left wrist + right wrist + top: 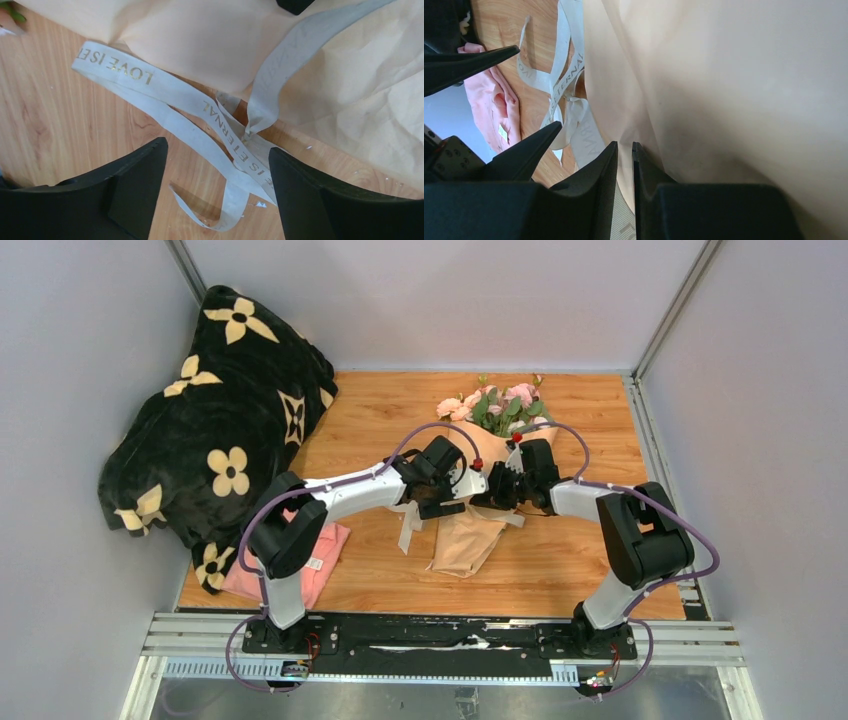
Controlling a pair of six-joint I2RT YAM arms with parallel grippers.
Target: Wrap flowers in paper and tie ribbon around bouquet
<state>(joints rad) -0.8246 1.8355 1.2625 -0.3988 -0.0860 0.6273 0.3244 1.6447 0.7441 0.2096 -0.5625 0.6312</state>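
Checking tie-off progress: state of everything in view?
flowers: wrapped, blooms exposed
paper: coned around flowers, creased
ribbon: across paper, seemingly knotted, tails loose
left claw: open, over ribbon tails, empty
right claw: shut on ribbon beside paper
blanket: bunched up, far left
pink cloth: crumpled, near left

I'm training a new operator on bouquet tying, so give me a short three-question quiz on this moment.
1. True or false: the left gripper is clamped on the ribbon.
2. Which gripper pinches a strand of the ribbon? A: the left gripper. B: the right gripper. C: neither.
3. What words are printed on the ribbon?
Key: 1 false, its jaws stand open over the ribbon; 2 B; 3 LOVE IS ETERNAL.
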